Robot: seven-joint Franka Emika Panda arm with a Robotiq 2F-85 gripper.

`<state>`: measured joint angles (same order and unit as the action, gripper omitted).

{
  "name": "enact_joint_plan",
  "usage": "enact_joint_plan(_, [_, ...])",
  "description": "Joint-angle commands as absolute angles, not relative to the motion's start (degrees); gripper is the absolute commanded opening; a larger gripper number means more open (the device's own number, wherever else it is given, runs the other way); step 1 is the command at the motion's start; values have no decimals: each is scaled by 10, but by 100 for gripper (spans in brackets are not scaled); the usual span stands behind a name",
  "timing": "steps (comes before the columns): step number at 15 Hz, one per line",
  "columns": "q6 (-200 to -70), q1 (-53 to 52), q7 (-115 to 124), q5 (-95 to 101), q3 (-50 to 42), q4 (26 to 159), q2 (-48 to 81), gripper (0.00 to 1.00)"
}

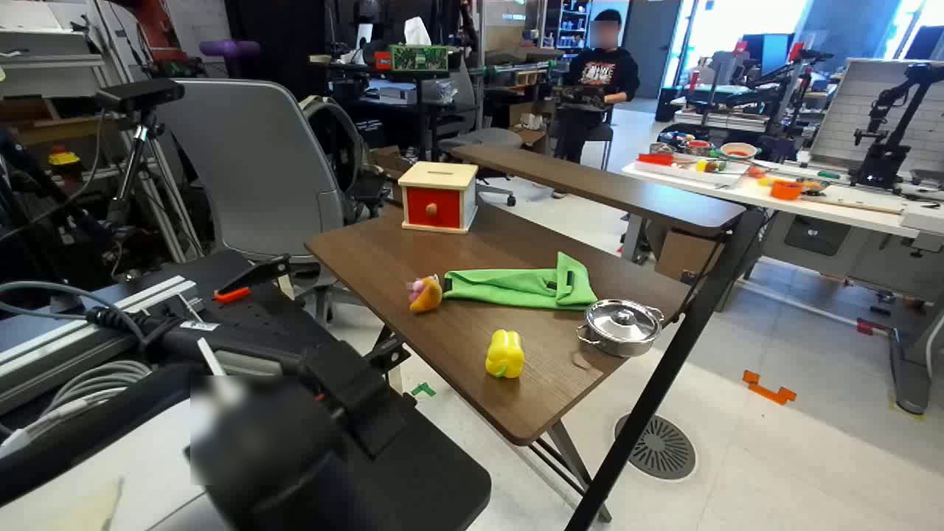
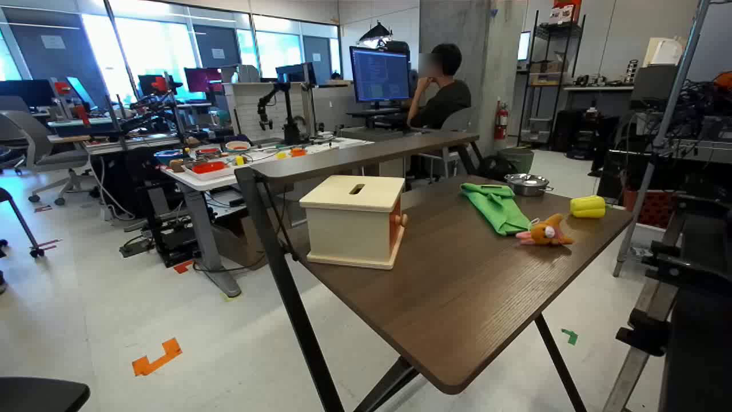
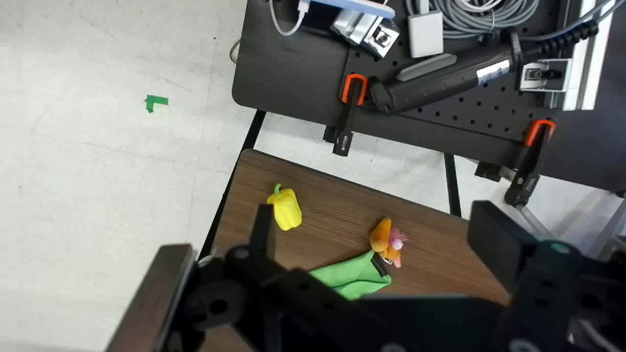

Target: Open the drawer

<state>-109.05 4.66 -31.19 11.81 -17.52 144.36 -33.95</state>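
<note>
The drawer (image 1: 448, 200) is a small box with a pale wooden top, a red front and a round wooden knob (image 1: 431, 209). It stands upright on the brown table (image 1: 509, 232) and its red front looks shut. In an exterior view the drawer box (image 2: 349, 237) shows its pale side, with the knob (image 2: 402, 220) sticking out at the right. My gripper (image 3: 374, 215) is open, with its fingers wide apart and nothing between them. It is high above the table. The drawer is out of view in the wrist view, and the gripper does not show in the exterior views.
A green cloth (image 1: 509, 287), an orange toy (image 1: 425, 293), a yellow pepper (image 1: 505, 354) and a lidded metal pot (image 1: 623, 328) lie on the table. A raised shelf (image 1: 605, 184) runs along one table side. A black bench (image 3: 293, 73) with clamps is beside the table.
</note>
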Motion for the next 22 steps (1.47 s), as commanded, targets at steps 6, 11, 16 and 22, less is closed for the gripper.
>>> enact_joint_plan(6, [-1114,42,-314,119,-164,1443,-318,100])
enact_joint_plan(11, [-1232,-7,-331,118,-130,1433,-184,100])
enact_joint_plan(16, [-1402,-32,-386,116,-80,1391,2,100])
enact_joint_plan(22, [-1555,-20,-385,137,-7,1264,232,100])
